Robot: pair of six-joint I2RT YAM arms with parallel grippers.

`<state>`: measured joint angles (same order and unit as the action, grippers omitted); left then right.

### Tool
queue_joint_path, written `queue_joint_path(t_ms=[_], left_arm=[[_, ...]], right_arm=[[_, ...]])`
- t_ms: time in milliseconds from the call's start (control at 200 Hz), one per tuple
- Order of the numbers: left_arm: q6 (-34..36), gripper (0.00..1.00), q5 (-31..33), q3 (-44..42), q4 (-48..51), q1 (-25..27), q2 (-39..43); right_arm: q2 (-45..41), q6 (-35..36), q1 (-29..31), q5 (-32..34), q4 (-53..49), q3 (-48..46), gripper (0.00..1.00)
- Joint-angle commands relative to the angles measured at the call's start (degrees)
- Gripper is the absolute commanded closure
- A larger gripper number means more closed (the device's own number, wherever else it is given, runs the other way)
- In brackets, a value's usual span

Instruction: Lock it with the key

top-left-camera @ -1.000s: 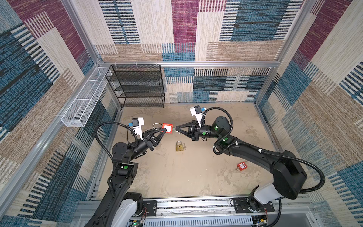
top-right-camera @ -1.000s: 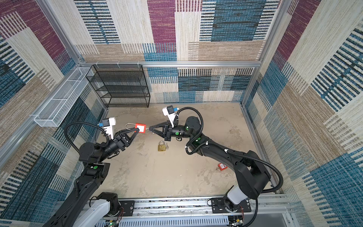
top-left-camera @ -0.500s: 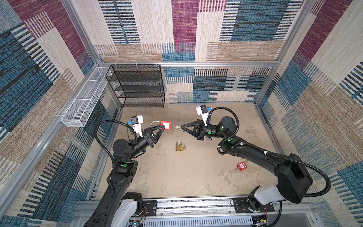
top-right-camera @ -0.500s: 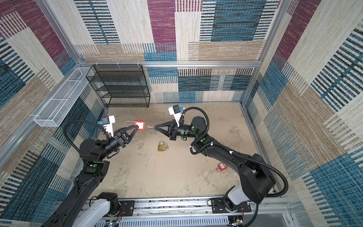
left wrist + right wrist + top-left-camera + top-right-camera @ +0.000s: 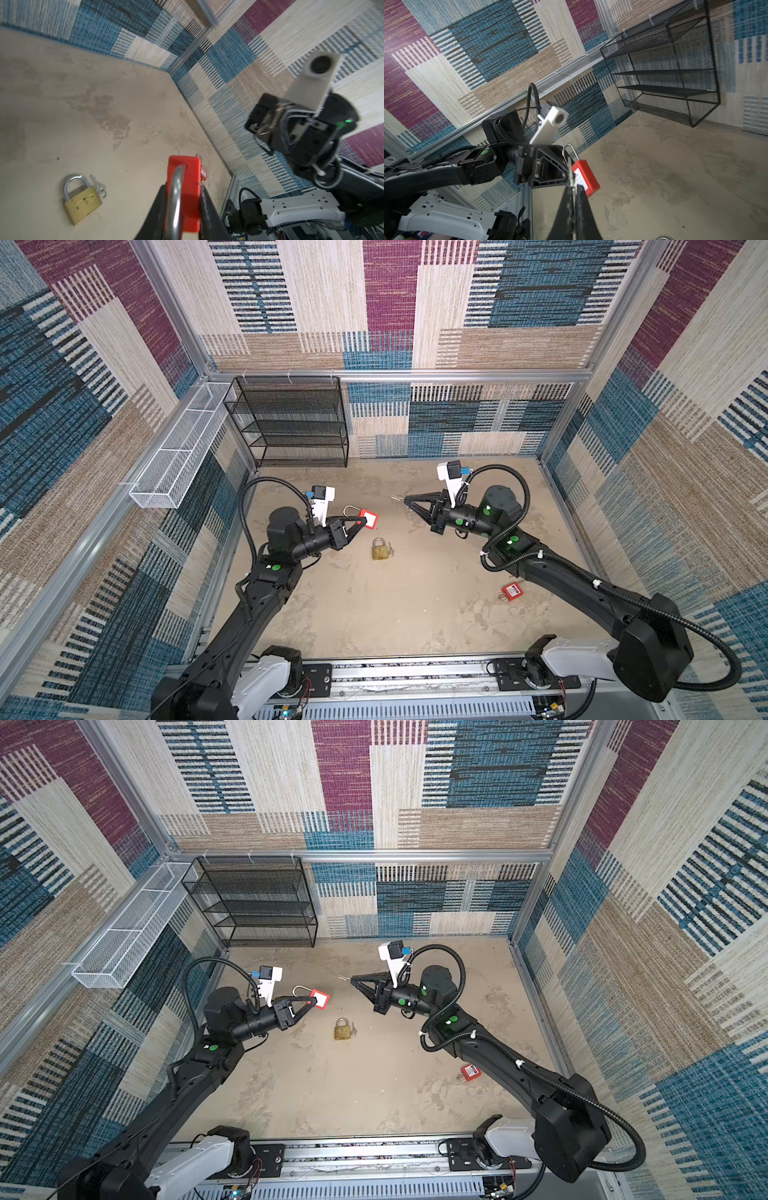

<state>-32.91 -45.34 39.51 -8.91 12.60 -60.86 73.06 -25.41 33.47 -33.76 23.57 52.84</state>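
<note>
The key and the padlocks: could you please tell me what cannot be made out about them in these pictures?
key: tiny in both top views; edge-on between the fingers of the right gripper in the right wrist view; teeth unreadable.
held red padlock: keyhole shown in no view.
floor red padlock: small in both top views; largely behind the held one in the left wrist view.

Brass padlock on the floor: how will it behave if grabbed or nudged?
The brass padlock looks solid metal, so probably heavy for its size. Lying flat, it should slide, not roll. The keys beside it may drag along.
</note>
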Motion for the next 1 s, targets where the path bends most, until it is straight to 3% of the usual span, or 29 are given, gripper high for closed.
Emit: queue_joint_path(t_ms=[0, 150, 366, 496, 696, 997], left_arm=[[8.92, 1.0, -3.26, 0.09, 2.0, 1.91, -4.31], [18.99, 1.0, -6.49, 6.71, 11.74, 1.99, -13.09], [27.87, 1.0, -6.82, 13.87, 18.31, 3.97, -22.38], [33.7, 1.0, -3.26, 17.3, 21.51, 7.12, -26.36], [45.37, 1.0, 2.03, 30.06, 39.4, 12.01, -36.8], [54.97, 1.0, 5.21, 39.67, 48.02, 14.82, -46.12]], right_arm=[[-1.65, 4.03, -0.29, 5.18, -3.74, -0.88, 1.0], [-3.01, 5.14, -0.6, 7.37, -4.97, -2.16, 1.0], [-3.79, 7.59, -0.67, 11.31, -8.53, -2.53, 1.0], [-5.51, 8.49, -0.86, 13.03, -8.62, -4.51, 1.0], [-8.97, 8.4, -1.29, 14.41, -8.72, -7.93, 1.0], [-15.51, 8.39, -2.13, 19.2, -8.16, -14.28, 1.0]])
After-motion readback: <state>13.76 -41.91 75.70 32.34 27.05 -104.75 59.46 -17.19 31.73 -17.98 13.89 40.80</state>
